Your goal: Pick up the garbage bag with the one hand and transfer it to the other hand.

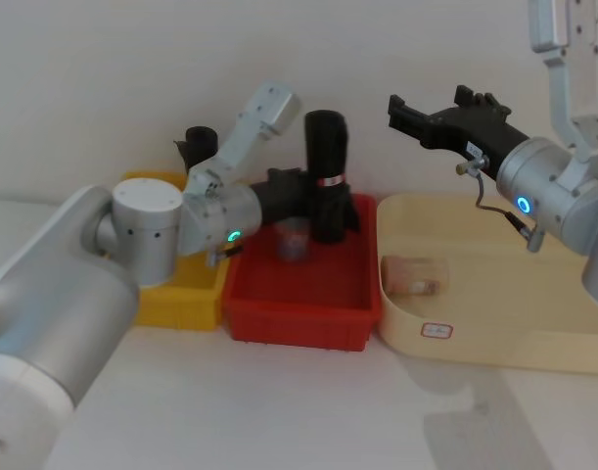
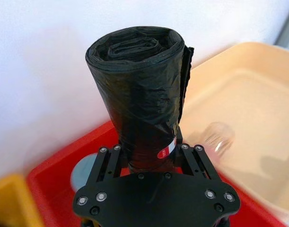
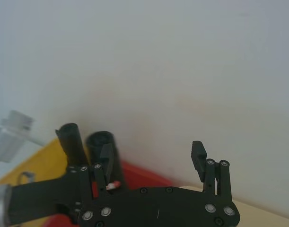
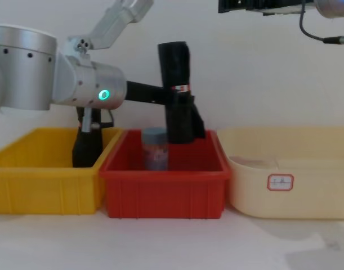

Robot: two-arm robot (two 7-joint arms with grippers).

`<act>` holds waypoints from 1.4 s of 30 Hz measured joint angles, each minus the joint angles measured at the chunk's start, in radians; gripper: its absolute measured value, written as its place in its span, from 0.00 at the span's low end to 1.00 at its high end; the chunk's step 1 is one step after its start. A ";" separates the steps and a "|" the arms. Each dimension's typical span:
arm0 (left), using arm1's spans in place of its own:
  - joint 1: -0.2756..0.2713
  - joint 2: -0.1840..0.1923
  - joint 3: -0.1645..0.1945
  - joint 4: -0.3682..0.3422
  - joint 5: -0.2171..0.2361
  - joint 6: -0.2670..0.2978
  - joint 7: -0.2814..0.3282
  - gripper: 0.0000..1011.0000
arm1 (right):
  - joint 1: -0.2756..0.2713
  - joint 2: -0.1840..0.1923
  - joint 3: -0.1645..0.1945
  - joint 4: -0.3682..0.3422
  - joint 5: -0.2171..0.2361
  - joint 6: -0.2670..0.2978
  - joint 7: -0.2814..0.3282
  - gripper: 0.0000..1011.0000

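Note:
The garbage bag point(image 1: 326, 147), a tall black roll with a red-and-white label band, stands upright in the air above the red bin point(image 1: 299, 323). My left gripper point(image 1: 318, 193) is shut on its lower half, just under the label. The left wrist view looks up the garbage bag point(image 2: 139, 94) from the left gripper point(image 2: 151, 158), whose fingers point(image 2: 111, 158) press both sides. My right gripper point(image 1: 426, 103) hangs open to the right of the roll, at about its top, over the cream tray point(image 1: 494, 343), with nothing in it. The right wrist view has the right gripper point(image 3: 153, 156) facing the wall, with the garbage bag point(image 3: 100, 144) off at the lower left.
A plain black roll point(image 1: 199, 142) stands in the yellow bin point(image 1: 176, 304) at the left. A jar with a grey-blue lid point(image 4: 155, 149) sits in the red bin point(image 4: 160, 191) under the held roll. A clear plastic container point(image 1: 416, 276) lies in the cream tray. A wall is close behind.

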 joint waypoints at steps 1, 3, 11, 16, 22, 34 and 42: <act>-0.014 -0.009 0.006 0.022 -0.003 -0.008 -0.015 0.48 | -0.004 -0.002 0.002 0.000 0.009 -0.011 0.007 0.99; -0.028 -0.018 0.011 0.041 -0.006 -0.017 -0.029 0.48 | -0.008 -0.003 0.004 0.000 0.017 -0.021 0.014 0.99; -0.075 -0.042 0.039 0.086 -0.018 -0.051 -0.094 0.48 | -0.032 0.005 0.007 0.000 0.054 -0.071 0.066 0.99; -0.081 -0.040 0.053 0.072 -0.021 -0.057 -0.116 0.48 | -0.048 0.016 0.005 0.001 0.072 -0.107 0.098 0.99; -0.079 -0.029 0.067 0.031 -0.025 -0.057 -0.137 0.48 | -0.060 0.028 -0.001 0.002 0.079 -0.132 0.115 0.99; -0.076 -0.020 0.078 -0.002 -0.028 -0.057 -0.154 0.48 | -0.054 0.044 -0.033 0.017 0.044 -0.151 0.090 0.99; -0.075 -0.017 0.081 -0.012 -0.029 -0.057 -0.159 0.48 | -0.026 0.050 -0.067 0.043 -0.002 -0.153 0.052 0.99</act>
